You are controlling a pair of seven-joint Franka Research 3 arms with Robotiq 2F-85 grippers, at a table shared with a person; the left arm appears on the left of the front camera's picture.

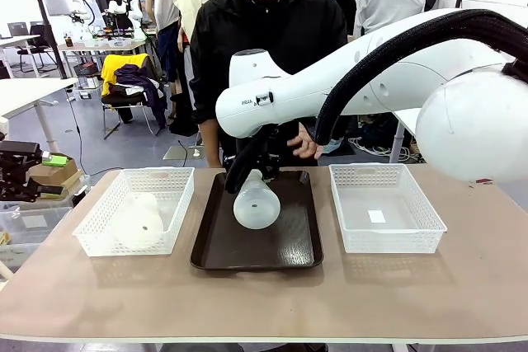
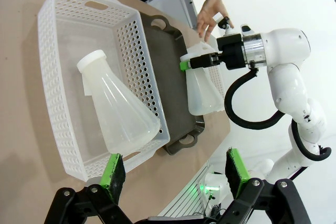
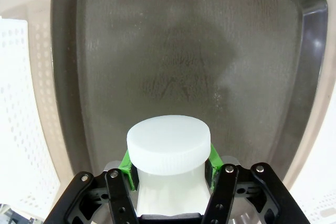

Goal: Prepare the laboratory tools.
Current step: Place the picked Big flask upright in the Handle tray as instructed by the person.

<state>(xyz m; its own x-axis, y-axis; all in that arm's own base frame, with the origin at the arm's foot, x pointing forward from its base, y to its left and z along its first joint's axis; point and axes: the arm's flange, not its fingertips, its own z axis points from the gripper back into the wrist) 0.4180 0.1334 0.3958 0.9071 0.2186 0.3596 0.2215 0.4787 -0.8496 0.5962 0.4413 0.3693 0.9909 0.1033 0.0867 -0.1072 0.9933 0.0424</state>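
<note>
One translucent whitish flask (image 1: 256, 203) hangs tilted over the dark brown tray (image 1: 289, 246). My right gripper (image 1: 250, 172) is shut on its neck just under the white cap (image 3: 168, 144), with a green pad on each side. The left wrist view also shows this flask (image 2: 202, 92) and the right gripper (image 2: 198, 61). The second flask (image 1: 139, 220) lies on its side in the left white basket (image 1: 176, 204), its cap pointing away from my left gripper (image 2: 174, 174). That gripper is open off the table's left end, with nothing between its fingers (image 2: 113, 174).
A second white mesh basket (image 1: 353, 232) stands right of the tray and holds only a small white label. A person in black stands at the far side with one hand (image 1: 307, 146) near the tray's far edge. My right arm spans the right half of the table.
</note>
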